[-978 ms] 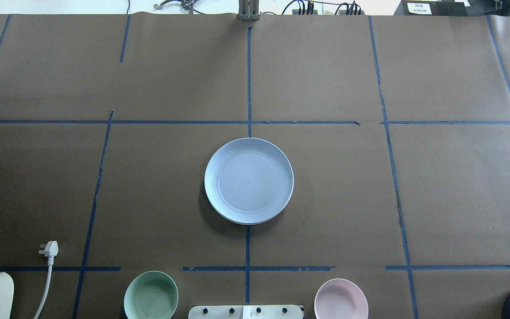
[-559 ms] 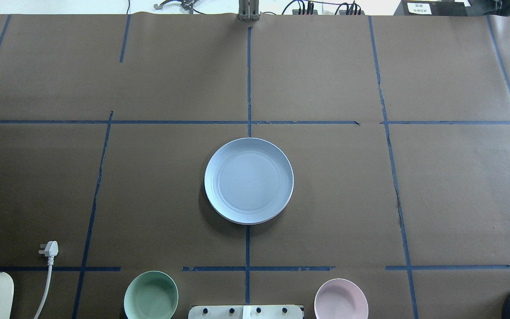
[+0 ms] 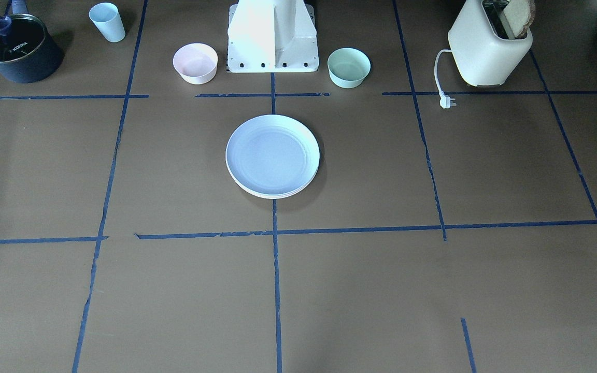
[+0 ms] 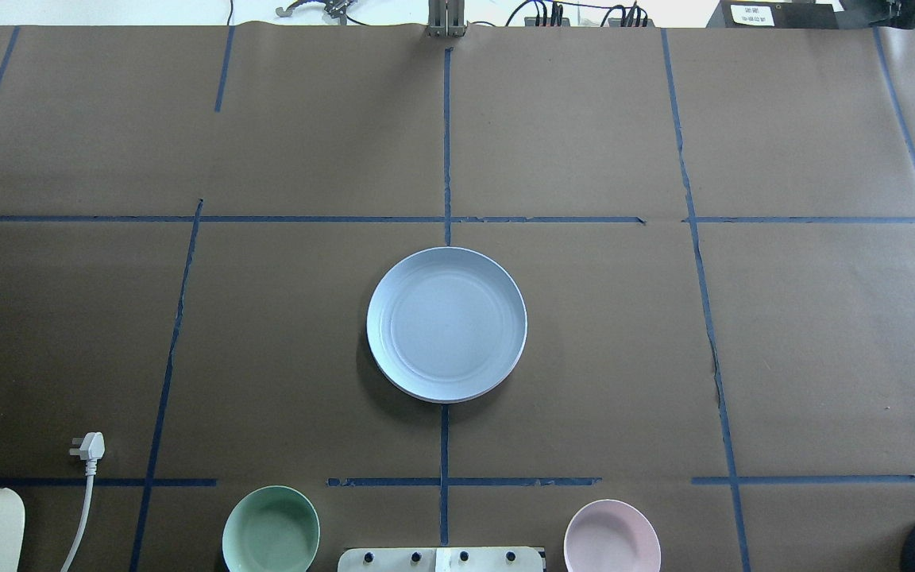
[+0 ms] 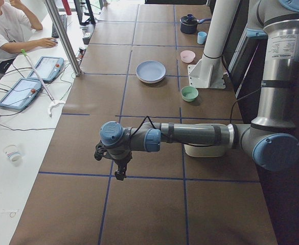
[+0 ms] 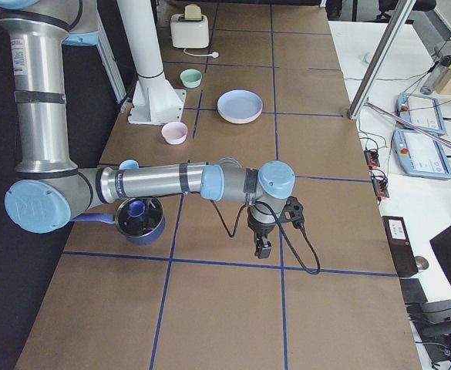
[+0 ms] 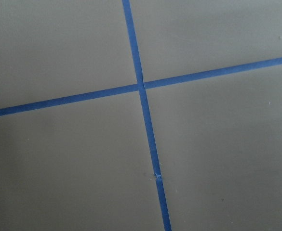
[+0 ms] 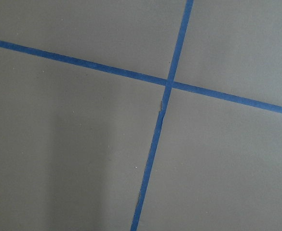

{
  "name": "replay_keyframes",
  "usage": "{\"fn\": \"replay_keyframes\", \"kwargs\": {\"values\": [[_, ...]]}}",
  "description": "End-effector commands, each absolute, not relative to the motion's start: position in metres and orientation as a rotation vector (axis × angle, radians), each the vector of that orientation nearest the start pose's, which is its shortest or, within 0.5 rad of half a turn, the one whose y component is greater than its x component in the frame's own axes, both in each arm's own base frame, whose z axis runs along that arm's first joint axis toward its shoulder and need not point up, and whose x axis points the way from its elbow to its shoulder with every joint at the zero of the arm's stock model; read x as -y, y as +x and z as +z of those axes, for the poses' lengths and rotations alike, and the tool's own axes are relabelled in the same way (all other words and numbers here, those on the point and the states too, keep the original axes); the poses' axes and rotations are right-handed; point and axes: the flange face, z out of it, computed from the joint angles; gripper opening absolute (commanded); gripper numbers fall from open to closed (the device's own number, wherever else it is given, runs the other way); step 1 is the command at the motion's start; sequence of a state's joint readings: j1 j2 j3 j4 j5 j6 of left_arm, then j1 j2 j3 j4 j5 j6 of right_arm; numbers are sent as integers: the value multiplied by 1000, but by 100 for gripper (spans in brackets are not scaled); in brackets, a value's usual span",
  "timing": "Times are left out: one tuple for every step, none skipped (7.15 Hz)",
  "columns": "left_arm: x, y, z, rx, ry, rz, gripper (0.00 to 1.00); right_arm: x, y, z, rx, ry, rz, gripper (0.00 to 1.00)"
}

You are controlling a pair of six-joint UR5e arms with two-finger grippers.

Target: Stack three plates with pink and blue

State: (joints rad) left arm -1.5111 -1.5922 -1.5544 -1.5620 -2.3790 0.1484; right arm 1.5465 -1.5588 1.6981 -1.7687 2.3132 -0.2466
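The light blue plate lies on top of a stack at the table's middle, also seen in the front view. A cream rim shows under it there, and a pale pinkish edge in the exterior right view. The lower plates are otherwise hidden. My left gripper hangs over bare paper far from the stack, at the table's left end. My right gripper hangs likewise at the right end. I cannot tell whether either is open or shut. Both wrist views show only crossed blue tape.
A small mint-green bowl and a small pink bowl flank the robot base. A toaster with its loose plug is on the left side. A dark pot and blue cup are on the right.
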Motion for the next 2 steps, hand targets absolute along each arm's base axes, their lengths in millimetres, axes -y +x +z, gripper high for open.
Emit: {"fn": "replay_keyframes", "kwargs": {"values": [[502, -32, 653, -809, 37, 197, 100, 490, 53, 611, 746, 28, -239, 100], [502, -32, 648, -807, 48, 204, 100, 491, 53, 610, 745, 31, -240, 100]]}}
